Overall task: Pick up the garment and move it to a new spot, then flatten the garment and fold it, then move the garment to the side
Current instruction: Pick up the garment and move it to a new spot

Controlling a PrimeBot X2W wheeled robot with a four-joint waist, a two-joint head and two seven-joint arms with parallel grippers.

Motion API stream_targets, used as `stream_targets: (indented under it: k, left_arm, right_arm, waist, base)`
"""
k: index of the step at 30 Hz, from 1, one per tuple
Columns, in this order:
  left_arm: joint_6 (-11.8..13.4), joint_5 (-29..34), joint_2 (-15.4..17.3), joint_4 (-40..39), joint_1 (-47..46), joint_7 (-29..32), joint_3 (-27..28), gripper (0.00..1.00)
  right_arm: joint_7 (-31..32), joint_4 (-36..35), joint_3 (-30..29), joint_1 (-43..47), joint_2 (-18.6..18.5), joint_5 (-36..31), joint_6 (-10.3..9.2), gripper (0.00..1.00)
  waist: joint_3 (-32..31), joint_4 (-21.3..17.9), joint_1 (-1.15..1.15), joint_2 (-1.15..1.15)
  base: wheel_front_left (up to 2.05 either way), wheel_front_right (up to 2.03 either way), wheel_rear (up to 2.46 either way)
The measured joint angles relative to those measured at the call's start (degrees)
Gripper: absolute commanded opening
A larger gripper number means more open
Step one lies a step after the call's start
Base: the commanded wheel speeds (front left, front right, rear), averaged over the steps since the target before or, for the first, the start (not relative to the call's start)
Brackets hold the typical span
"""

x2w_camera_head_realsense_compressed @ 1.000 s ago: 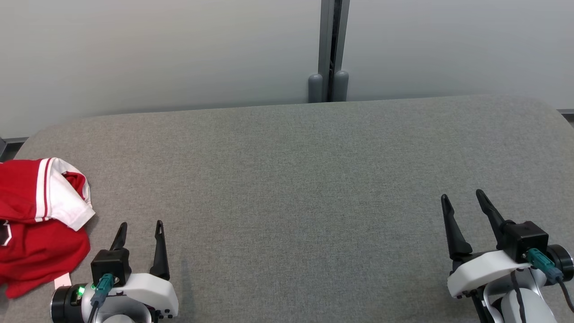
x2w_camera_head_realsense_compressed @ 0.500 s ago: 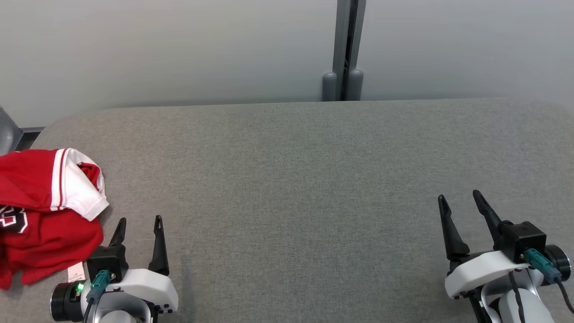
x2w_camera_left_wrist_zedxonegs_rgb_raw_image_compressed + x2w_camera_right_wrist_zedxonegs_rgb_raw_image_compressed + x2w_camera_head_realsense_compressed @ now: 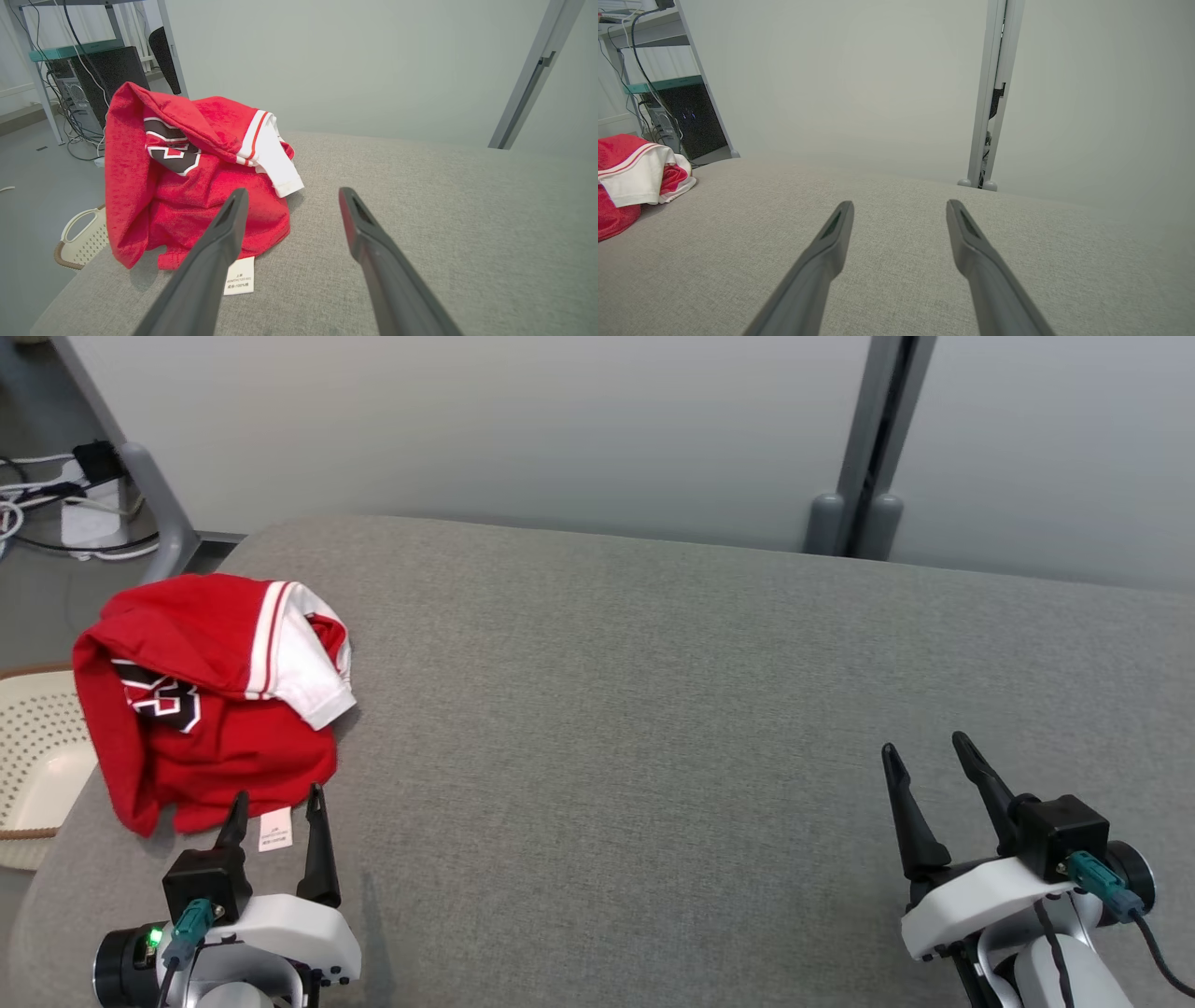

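the crumpled red garment [image 3: 210, 695] lies on nubby grey padding [image 3: 607, 709] just ahead of the spread, empty left gripper [image 3: 277, 795], a perforated cream basket [image 3: 42, 761] off to that gripper's left, while the right gripper [image 3: 922, 744], also spread, sits well apart.

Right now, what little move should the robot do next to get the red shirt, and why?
Probably keep turning the whole robot left to bring the red shirt between the arms before reaching. The left gripper is open, empty and near the crumpled shirt's front edge; the right gripper sits far off across the grey cushion.
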Motion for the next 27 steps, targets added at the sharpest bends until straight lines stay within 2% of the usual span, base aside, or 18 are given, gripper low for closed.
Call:
stream_targets:
  k: [16, 21, 27]
  left_arm:
    - [-0.6, -1.0, 0.0, 0.1, 0.1, 0.0, 1.3, 1.0]
    - [-0.7, -1.4, 0.0, 0.0, 0.1, 0.0, 1.4, 1.0]
    - [-0.5, -1.9, 0.0, -0.1, 0.1, 0.0, 1.6, 1.0]
  right_arm:
    - [0.0, 0.6, 2.7, -0.3, 0.0, 1.0, 0.0, 1.0]
    - [0.0, 0.7, 2.9, -0.7, 0.0, 1.0, 0.0, 1.0]
    - [0.0, 0.7, 3.4, -1.1, 0.0, 1.0, 0.0, 1.0]
  waist:
    - [1.0, 11.2, 0.0, 0.0]
    - [1.4, 12.8, 0.0, 0.0]
    - [1.8, 12.8, 0.0, 0.0]
  base:
    - [0.0, 0.0, 0.0]
    - [0.0, 0.0, 0.0]
    - [0.0, 0.0, 0.0]
